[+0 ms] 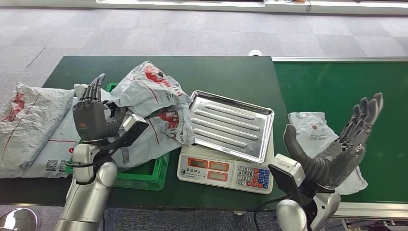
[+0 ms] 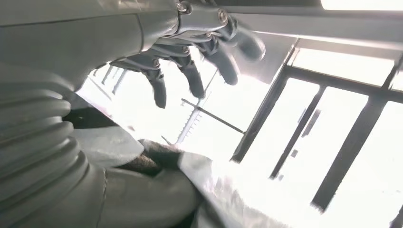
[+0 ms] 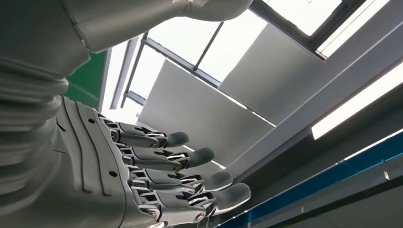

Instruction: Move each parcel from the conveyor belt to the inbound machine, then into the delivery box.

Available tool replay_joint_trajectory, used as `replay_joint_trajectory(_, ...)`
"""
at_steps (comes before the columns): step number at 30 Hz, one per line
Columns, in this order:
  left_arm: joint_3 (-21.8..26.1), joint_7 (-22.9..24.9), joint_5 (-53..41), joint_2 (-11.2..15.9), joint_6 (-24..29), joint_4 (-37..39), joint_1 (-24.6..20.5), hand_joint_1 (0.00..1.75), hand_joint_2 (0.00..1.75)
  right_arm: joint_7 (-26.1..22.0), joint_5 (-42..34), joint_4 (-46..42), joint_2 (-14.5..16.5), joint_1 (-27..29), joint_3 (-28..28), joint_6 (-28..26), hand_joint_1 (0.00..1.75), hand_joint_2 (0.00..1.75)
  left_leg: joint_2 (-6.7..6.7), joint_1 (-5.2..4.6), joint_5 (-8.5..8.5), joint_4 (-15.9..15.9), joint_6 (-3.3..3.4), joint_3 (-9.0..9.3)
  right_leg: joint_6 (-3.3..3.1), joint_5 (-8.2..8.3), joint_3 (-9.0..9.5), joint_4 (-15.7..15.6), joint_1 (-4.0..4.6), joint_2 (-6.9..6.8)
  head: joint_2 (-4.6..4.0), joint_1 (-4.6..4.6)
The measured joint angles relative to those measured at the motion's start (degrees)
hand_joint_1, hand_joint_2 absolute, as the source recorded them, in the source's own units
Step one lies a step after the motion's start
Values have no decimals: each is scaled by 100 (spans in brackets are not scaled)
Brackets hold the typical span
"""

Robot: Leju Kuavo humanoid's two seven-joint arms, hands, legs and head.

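- Grey plastic parcels (image 1: 154, 108) are seen heaped in the green delivery box (image 1: 144, 177) at 9 o'clock of the scale; more parcels (image 1: 29, 130) lie on the dark table (image 1: 226, 72) at the far 9 o'clock edge.
- The inbound machine (image 1: 226, 171), a white scale, is shown at centre with its steel tray (image 1: 231, 125) bare and set askew on top.
- One parcel (image 1: 312, 127) is left flat on the green conveyor belt (image 1: 337, 86), at 3 o'clock of the scale.
- The left hand (image 1: 91, 115) is held above the heaped box, fingers extended and released, nothing grasped; the same is seen in the left wrist view (image 2: 190, 57).
- The right hand (image 1: 346, 144) is raised just beside the belt parcel, palm opened and fingers spread, nothing grasped; in the right wrist view (image 3: 157, 180) the fingers are likewise extended.
- Progress is judged late: several parcels are delivered, and one is yet to be weighed and boxed.
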Motion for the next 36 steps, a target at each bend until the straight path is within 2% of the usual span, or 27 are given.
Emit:
replay_joint_trajectory(8,253,-247,356,-258,-8,-696,218,0,175,56,21,162,-80,-127,-8,-3,0,175,-6,3,1,-1,-1,-1,1,-2,0,0,4,-12,0,0)
replay_joint_trajectory(10,271,-639,902,-287,-41,-783,252,0,175,104,33,196,-90,-143,-13,-16,0,175,-5,3,2,-1,-1,-1,0,-2,0,0,4,-11,0,0)
replay_joint_trajectory(13,274,-1753,2499,-335,-306,-1134,399,0,175,204,32,408,-130,-241,-110,-80,0,175,-1,3,1,-1,-1,0,1,-1,0,0,3,-9,0,0)
replay_joint_trajectory(17,254,-2640,3840,-383,-829,-1764,638,0,0,66,-485,833,-201,-389,-340,-30,0,175,-11,2,1,0,0,-2,2,-2,2,0,0,-14,0,1)
replay_joint_trajectory(20,103,-3034,4872,-332,-1364,-2330,841,0,0,-67,-971,1182,-266,-502,-516,86,0,175,-11,1,0,1,1,-3,2,-3,1,0,1,-13,0,1)
replay_joint_trajectory(23,-177,-3104,5770,-198,-1938,-3034,989,0,0,134,-567,1567,-315,-622,-775,20,0,175,-12,1,0,1,1,-3,2,-3,1,0,1,-14,0,1)
replay_joint_trajectory(27,-327,-3116,6139,-174,-2715,-3704,1064,0,0,1396,1118,2066,-333,-826,-1337,47,0,175,-14,1,0,1,1,-1,3,-3,2,-1,2,-18,0,0)
replay_joint_trajectory(29,-332,-3115,6192,-200,-3003,-3897,1074,0,0,2016,1691,2336,-365,-907,-1661,130,0,175,-16,1,0,1,1,-1,3,-3,4,-1,2,-22,0,1)
replay_joint_trajectory(33,-332,-3113,6252,-286,-3412,-4106,1082,0,0,2829,2350,2782,-470,-961,-2228,346,0,175,-19,-1,0,3,2,-1,3,-2,6,-1,0,-25,0,1)
replay_joint_trajectory(36,-329,-3111,6241,-350,-3562,-4185,1097,0,0,3160,2554,3018,-514,-966,-2613,592,0,175,-21,-1,0,3,2,-3,4,-2,6,-1,-1,-25,0,2)
